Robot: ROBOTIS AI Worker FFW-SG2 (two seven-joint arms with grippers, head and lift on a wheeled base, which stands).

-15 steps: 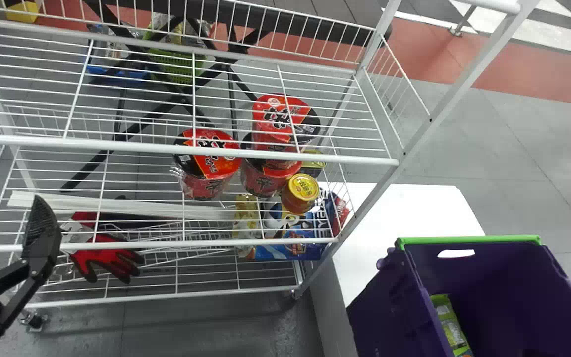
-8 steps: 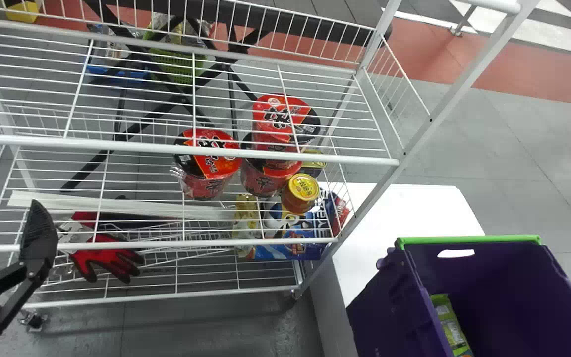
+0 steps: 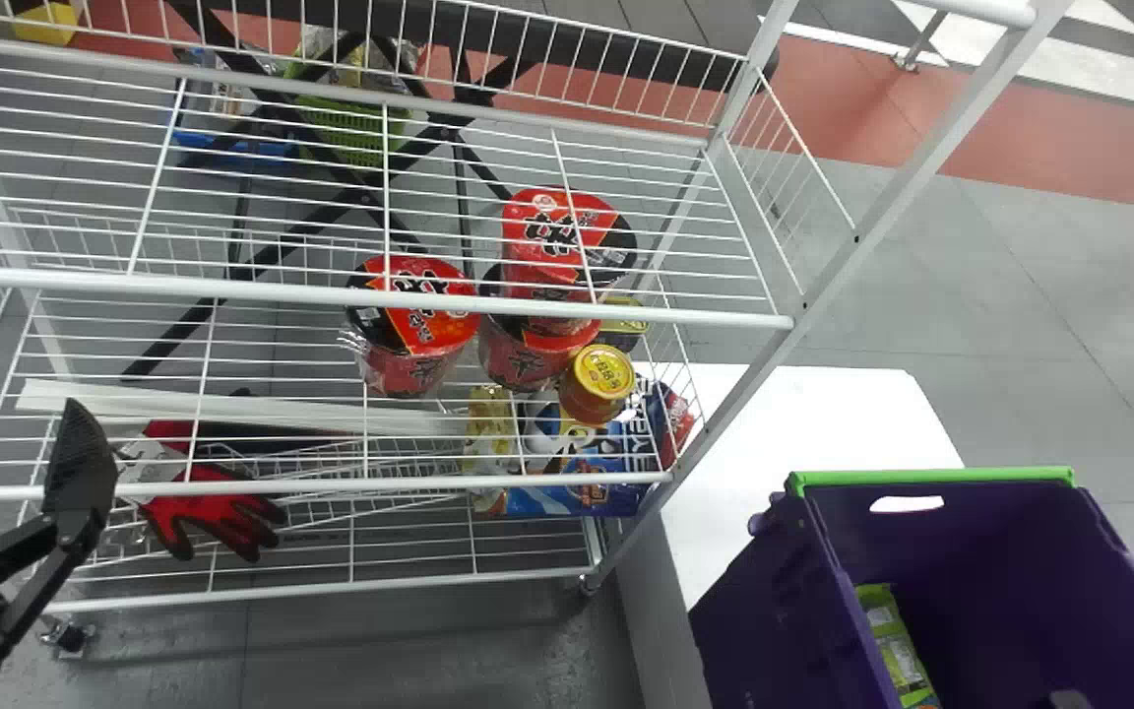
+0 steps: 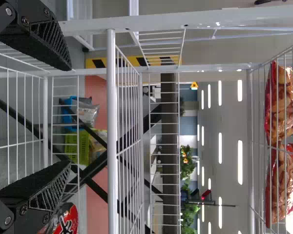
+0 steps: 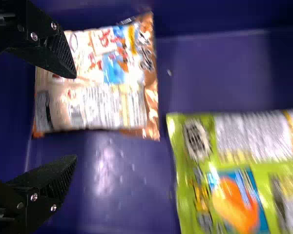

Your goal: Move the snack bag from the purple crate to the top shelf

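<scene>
Right hand (image 3: 1069, 699): down inside the purple crate, set wide, with a brown snack bag (image 5: 107, 97) partly behind one finger in the right wrist view — cannot tell whether touching.
Left hand (image 3: 80, 463): parked at the left end of the wire rack (image 3: 380, 305), spread wide.
Purple crate (image 3: 764, 611): in the head view's lower right, green-rimmed, near the white tabletop (image 3: 823, 423).
Snack bags: both in the crate; cannot tell which is meant for the move.
Brown bag: on the crate floor, nearer the right hand.
Green bag (image 3: 897, 645): near the crate's left wall, apart from the brown one.
Top shelf (image 4: 252, 146): high on the rack, holding reddish snack bags (image 4: 283, 107) behind the wires.
Noodle cups (image 3: 414, 315): on the rack below the wire shelf in front, red and black, with a yellow-lidded jar (image 3: 598, 384) beside.
Gloves (image 3: 218, 512): lower on the rack, left side — red and black.
</scene>
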